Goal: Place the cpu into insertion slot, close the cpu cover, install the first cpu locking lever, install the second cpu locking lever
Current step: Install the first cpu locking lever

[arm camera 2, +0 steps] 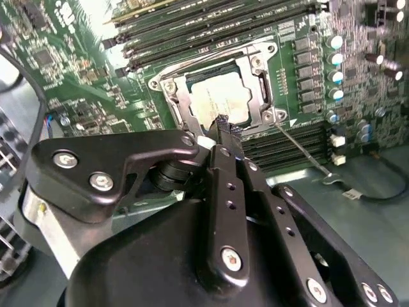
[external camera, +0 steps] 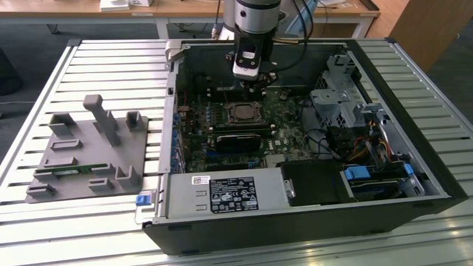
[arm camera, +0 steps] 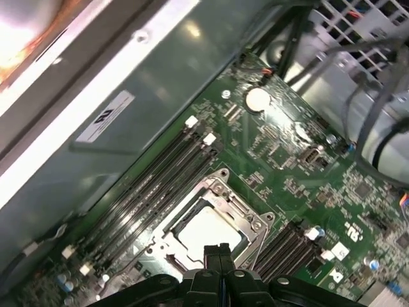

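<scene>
- Exterior view: gripper (external camera: pixel 250 84) hangs inside the open PC case (external camera: pixel 281 235), at approx. 12 o'clock of the insertion slot (external camera: pixel 242 113) on the green board (arm camera: pixel 287 160).
- Claw: narrow. Fingers (arm camera 2: pixel 220 167) are pressed together in both wrist views, nothing seen btwn them.
- Tip sits at the edge of the cpu cover (arm camera 2: pixel 180 102); contact can't be confirmed.
- cpu (arm camera 2: pixel 223 99) is seated in the slot, silver-grey top showing thru the cover's cut-out.
- Cover lies flat over the chip.
- Thin wire locking lever (arm camera 2: pixel 300 150) runs out from a socket corner past the memory slots (arm camera 2: pixel 192 32), hooked end well clear of the socket.
- Grey fixture (external camera: pixel 88 149) on the slatted table (external camera: pixel 103 61), 9 o'clock of the case.
</scene>
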`<action>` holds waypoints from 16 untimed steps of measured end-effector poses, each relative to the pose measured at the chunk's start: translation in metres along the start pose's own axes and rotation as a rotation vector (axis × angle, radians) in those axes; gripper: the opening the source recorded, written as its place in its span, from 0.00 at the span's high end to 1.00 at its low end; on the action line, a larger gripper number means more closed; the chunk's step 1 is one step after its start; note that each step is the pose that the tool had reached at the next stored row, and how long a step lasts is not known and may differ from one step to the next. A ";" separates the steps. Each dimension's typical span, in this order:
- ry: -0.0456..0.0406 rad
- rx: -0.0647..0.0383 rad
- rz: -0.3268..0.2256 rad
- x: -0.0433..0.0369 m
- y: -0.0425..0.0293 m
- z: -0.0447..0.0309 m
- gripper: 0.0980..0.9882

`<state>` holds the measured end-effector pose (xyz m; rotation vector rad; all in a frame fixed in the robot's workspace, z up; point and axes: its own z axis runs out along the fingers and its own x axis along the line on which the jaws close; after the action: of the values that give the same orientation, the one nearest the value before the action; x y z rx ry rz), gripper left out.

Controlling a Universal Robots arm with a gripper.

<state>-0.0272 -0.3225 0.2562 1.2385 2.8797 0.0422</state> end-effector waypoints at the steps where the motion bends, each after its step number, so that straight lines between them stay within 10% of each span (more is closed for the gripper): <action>1: 0.0005 0.000 -0.018 0.0000 0.0000 0.0000 0.99; 16: 0.0066 0.001 -0.240 0.0000 0.0000 0.0001 0.99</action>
<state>-0.0273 -0.3225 0.2561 0.8850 3.0106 0.0433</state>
